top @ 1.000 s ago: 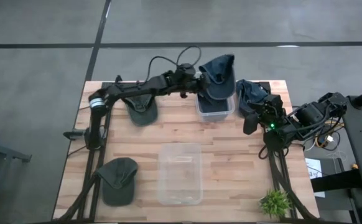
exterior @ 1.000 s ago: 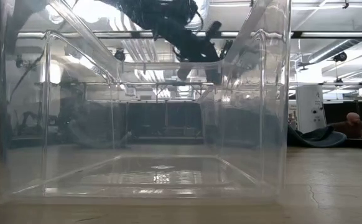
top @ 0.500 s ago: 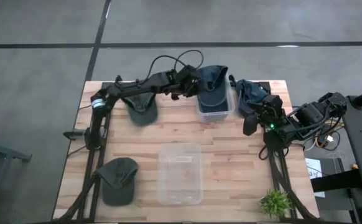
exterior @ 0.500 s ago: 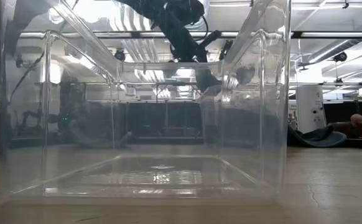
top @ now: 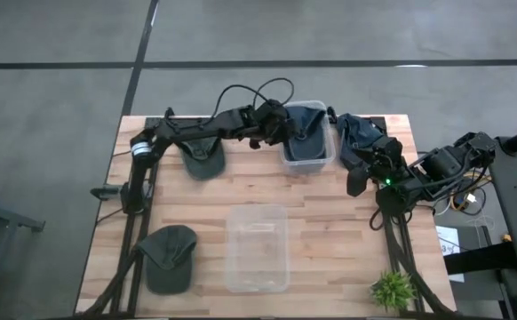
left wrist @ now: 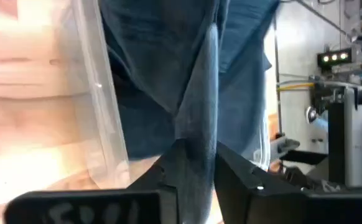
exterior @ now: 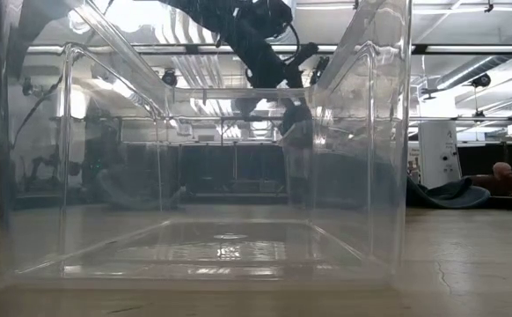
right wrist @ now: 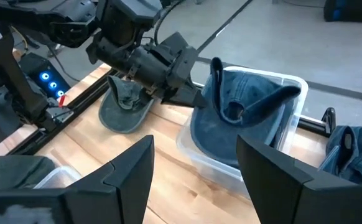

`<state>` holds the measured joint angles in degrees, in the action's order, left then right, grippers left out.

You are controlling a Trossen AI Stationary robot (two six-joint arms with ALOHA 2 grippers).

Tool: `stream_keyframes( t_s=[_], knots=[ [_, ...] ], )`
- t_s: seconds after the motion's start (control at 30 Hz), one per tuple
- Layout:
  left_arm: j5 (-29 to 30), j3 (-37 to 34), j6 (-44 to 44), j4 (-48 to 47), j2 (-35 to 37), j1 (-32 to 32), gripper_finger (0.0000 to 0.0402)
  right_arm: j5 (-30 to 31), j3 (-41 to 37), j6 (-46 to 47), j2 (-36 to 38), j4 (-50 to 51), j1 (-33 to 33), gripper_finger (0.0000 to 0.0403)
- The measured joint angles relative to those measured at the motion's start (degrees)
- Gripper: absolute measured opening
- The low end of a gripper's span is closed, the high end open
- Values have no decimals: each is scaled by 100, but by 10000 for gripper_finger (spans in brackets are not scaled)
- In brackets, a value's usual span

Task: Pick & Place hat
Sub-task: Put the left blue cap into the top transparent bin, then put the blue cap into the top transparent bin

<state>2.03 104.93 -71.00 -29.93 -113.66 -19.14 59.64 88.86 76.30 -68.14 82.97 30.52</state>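
High view: blue hat [top: 307, 138] lower, binned.

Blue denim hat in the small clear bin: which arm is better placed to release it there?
Left. The left gripper is letting go of the blue denim hat inside the small clear plastic bin. The right gripper waits open beside the bin.

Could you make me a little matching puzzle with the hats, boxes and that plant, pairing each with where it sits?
1. blue hat
2. green hat
3. empty clear bin
4. small plant

a. near right corner of the table
b. near left part of the table
c. in the small bin, being let go by the left gripper
d. middle of the table, near side

Pairs: 1-c, 2-b, 3-d, 4-a
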Motion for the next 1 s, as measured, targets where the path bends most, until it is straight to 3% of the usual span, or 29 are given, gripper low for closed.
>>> stream_keyframes(
  t_s=[0.17, 0.43, 0.8, 1.0],
  knots=[
    [-470, -27, -391, -165, -119, -13, 116, -14, 0, 3, 0, -14, 0, 219],
    [-510, -27, 8, 206, 126, -13, 160, -125, 0, 4, 0, -54, 0, 219],
    [-458, -25, 1814, 795, 919, -15, 163, -383, -492, -639, -26, -43, -15, 219],
    [-451, -23, 2575, 887, 1504, -103, 163, -1173, -1076, -848, -19, 35, -11, 219]
  ],
)
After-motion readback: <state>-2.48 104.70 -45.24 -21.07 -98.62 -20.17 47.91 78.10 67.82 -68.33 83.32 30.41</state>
